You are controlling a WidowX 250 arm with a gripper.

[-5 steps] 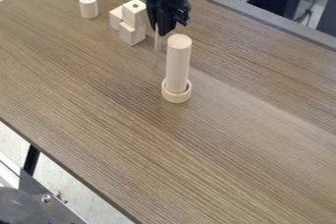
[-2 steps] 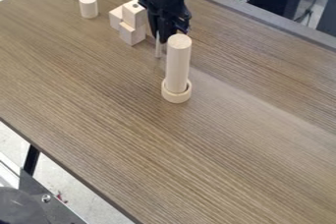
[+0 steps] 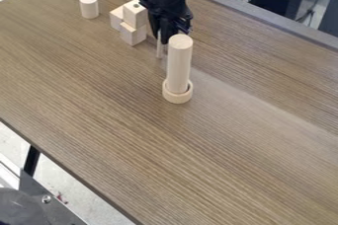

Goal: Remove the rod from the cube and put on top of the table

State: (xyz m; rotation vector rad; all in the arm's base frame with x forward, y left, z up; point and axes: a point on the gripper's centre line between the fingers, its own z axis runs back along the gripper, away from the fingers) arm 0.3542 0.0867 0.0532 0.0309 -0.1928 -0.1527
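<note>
While the gripper [image 3: 161,37] clasps the rod [image 3: 159,51] | ROD: upright, apart from the cube [image 3: 136,14], behind the tall cylinder [image 3: 179,66] | RISK: toppling at release; likely cause: narrow base or premature opening above the table [image 3: 99,95].

I had open tabletop [image 3: 231,145] toward the camera and view's right, but tall cylinder [image 3: 179,63] in ring [image 3: 177,98] blocked camera side of gripper [image 3: 164,39], stacked blocks [image 3: 134,27] stood near on view's left.
</note>
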